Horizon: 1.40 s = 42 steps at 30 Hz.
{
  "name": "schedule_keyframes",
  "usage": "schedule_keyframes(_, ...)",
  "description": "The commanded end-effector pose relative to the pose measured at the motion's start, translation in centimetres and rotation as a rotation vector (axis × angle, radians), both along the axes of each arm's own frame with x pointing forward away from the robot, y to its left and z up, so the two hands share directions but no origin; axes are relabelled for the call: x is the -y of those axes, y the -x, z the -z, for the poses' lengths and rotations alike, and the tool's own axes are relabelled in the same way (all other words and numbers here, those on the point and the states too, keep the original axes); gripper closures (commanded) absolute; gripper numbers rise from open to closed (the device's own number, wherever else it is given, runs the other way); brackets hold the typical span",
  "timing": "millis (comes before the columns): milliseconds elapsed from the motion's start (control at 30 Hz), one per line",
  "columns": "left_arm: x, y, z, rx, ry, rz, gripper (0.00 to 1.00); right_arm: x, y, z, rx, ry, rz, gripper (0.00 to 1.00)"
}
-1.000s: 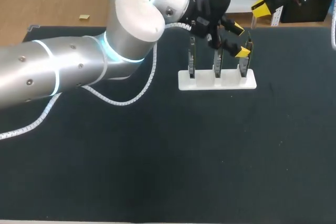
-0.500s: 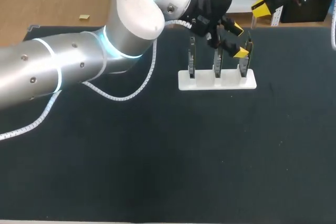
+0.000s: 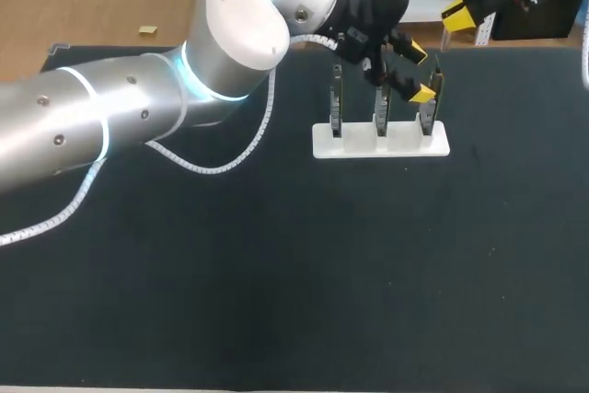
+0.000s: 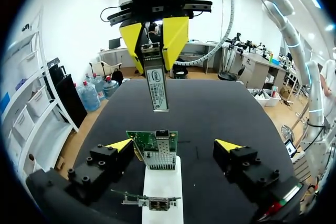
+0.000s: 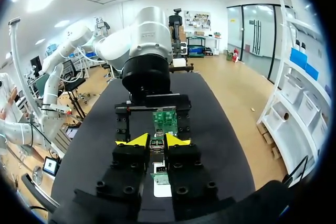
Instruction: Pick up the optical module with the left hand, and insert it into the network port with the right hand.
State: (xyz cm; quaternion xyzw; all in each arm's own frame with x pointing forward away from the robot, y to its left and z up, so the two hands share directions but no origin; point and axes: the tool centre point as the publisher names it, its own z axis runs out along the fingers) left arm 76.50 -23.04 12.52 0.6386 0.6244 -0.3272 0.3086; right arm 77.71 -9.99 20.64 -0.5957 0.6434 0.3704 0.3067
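Past the white stand, optical module in grip of right hand.

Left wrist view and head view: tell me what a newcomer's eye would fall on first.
First, the bulky silver left arm, stretched from the left across the black table to a white stand with three upright network cards. In the left wrist view, the right gripper hangs ahead, shut on a slim optical module, beyond the green network card that sits between the fingers of the open left gripper.

Left jaws apart, right jaws clamped.
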Motion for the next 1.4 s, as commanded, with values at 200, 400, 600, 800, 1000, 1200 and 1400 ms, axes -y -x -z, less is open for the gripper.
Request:
schedule_keyframes(200,0.17,0.24,-0.1,-0.003,-0.003,0.003,0.0,-0.08,0.35,-0.07,0.005,0.002,0.005,1.0)
schedule_keyframes(400,0.09,0.34,-0.08,-0.004,-0.005,0.006,0.0,-0.09,0.36,-0.07,0.006,0.003,0.005,1.0)
schedule_keyframes(600,0.04,0.44,-0.02,-0.006,-0.009,0.009,0.0,-0.09,0.42,-0.05,0.006,0.004,0.004,1.0)
schedule_keyframes(800,-0.05,0.51,-0.01,-0.006,-0.013,0.011,0.0,-0.1,0.43,-0.05,0.007,0.003,0.003,1.0)
schedule_keyframes(1000,-0.08,0.49,-0.02,-0.004,-0.014,0.014,0.0,-0.17,0.47,-0.1,0.007,0.005,0.0,1.0)
schedule_keyframes(1200,-0.04,0.44,-0.04,-0.003,-0.015,0.021,0.0,-0.14,0.47,-0.14,0.008,0.008,-0.001,1.0)
schedule_keyframes(1400,-0.01,0.43,-0.04,-0.001,-0.02,0.023,0.0,-0.14,0.46,-0.24,0.008,0.0,-0.002,1.0)
